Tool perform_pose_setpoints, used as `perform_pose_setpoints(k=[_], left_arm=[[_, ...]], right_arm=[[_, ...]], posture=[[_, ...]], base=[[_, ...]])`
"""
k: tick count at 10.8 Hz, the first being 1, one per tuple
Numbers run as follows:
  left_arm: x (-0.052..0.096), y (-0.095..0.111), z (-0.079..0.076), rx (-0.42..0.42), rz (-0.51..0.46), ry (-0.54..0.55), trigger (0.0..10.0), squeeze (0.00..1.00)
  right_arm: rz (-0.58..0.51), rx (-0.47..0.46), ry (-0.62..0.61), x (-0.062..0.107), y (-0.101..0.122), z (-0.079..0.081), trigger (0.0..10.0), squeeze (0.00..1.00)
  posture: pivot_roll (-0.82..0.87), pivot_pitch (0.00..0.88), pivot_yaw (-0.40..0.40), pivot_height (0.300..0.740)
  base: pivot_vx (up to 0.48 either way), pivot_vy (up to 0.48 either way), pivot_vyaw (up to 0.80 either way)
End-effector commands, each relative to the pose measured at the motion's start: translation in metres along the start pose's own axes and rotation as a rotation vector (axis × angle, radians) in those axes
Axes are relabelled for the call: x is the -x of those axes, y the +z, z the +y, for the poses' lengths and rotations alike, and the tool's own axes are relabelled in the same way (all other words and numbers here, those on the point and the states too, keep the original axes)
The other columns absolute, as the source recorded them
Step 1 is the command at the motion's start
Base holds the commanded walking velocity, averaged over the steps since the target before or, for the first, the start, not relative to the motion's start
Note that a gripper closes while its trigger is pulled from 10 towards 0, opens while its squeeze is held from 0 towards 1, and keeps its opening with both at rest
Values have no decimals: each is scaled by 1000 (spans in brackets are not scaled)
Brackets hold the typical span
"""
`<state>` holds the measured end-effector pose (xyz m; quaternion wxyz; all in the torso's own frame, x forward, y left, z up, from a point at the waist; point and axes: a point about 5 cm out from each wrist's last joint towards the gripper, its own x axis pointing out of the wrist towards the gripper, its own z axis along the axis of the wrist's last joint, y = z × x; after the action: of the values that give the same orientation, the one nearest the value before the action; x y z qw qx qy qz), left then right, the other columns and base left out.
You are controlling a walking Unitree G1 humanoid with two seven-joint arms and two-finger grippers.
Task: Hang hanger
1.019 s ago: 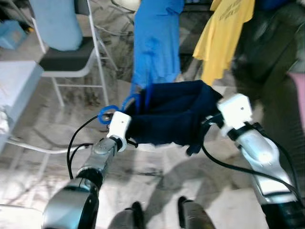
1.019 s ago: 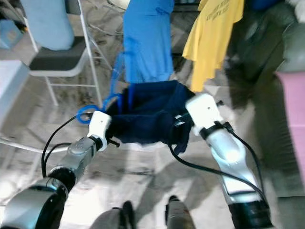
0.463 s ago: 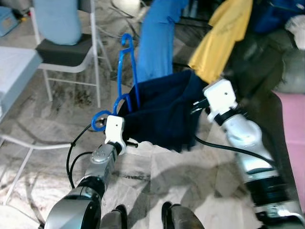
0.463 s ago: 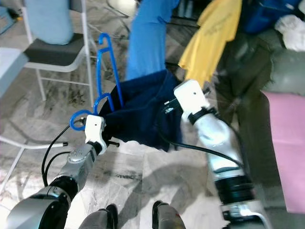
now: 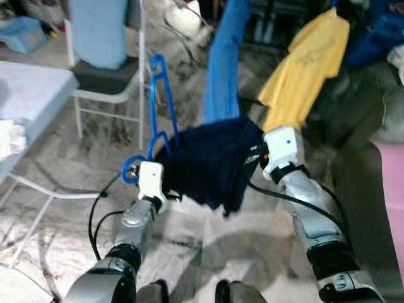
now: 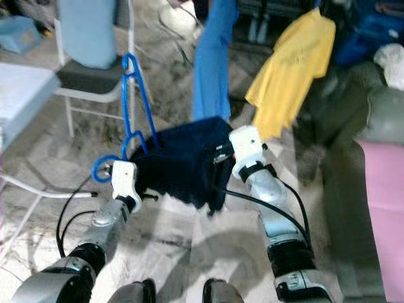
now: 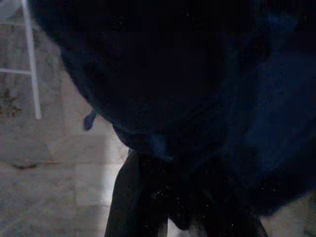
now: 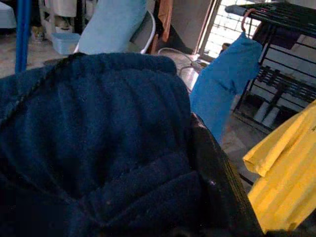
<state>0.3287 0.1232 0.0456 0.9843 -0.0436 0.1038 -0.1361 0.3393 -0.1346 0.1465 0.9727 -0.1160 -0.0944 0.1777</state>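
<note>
Marble floor (image 5: 57, 227) is stretching toward a chair (image 5: 107, 76) and hanging shirts; between both arms, a navy garment (image 5: 211, 161) on the blue hanger (image 5: 158, 107) is riding, hook leftward. Left gripper (image 7: 168, 207) is pinching the hanger near its hook. Right gripper (image 8: 217, 197) is clamping the cloth's edge. Cloth could be slipping off if the hanger tilts.

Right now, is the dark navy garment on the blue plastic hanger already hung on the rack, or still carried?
Still carried. The dark navy garment sags between the left gripper and right gripper, the blue plastic hanger hook free in the air.
</note>
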Motion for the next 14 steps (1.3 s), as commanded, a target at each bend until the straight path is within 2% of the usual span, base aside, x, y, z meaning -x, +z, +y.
perform_pose_setpoints(k=[1, 2, 3, 4, 5, 6, 7, 8, 10, 11, 12, 14], left_arm=[[-1, 4, -3, -15, -25, -17, 10000, 0], [-4, 15, -11, -11, -82, -140, 10000, 0], [-4, 19, -14, -34, -102, -210, 10000, 0], [-2, 19, -24, -122, -91, -384, 10000, 0], [2, 14, -28, -197, -47, -501, 10000, 0], [9, 0, -25, -245, 52, -598, 10000, 0], [15, -9, -20, -256, 117, -632, 10000, 0], [18, -15, -16, -306, 163, -648, 10000, 0], [23, -24, -12, -360, 238, -670, 10000, 0], [25, -28, -11, -380, 277, -696, 10000, 0], [29, -33, -8, -442, 330, -735, 10000, 0], [36, -46, -4, -516, 461, -780, 10000, 0]], right_arm=[[-12, 12, -23, -3, 3, -5, 10000, 0], [6, 23, -79, -5, -1, -16, 10000, 0], [19, 22, -105, -5, -3, -22, 10000, 0], [28, 30, -138, -4, -4, -32, 10000, 0], [17, 49, -162, -4, -1, -41, 10000, 0], [-36, 78, -213, -5, 10, -54, 10000, 0], [-91, 94, -261, -4, 22, -67, 10000, 0], [-157, 107, -293, -3, 37, -77, 10000, 0], [-235, 161, -277, -4, 59, -86, 10000, 0], [-273, 171, -260, -5, 70, -88, 10000, 0], [-303, 195, -232, -5, 80, -88, 10000, 0], [-377, 239, -162, -6, 102, -80, 10000, 0]], posture=[[-51, 44, -26, 740], [-52, 47, -18, 740], [-52, 47, -18, 740], [-64, 58, -6, 740], [-72, 64, 1, 740], [-89, 73, 16, 740], [-100, 78, 26, 740], [-106, 82, 30, 740], [-118, 89, 33, 740], [-123, 92, 32, 740], [-128, 94, 33, 740], [-144, 107, 43, 740]], base=[[0, 0, 0], [0, 0, 0], [0, 0, 0], [0, 0, 0], [0, 0, 0], [0, 0, 0], [0, 0, 0], [0, 0, 0], [0, 0, 0], [0, 0, 0], [0, 0, 0], [0, 0, 0]])
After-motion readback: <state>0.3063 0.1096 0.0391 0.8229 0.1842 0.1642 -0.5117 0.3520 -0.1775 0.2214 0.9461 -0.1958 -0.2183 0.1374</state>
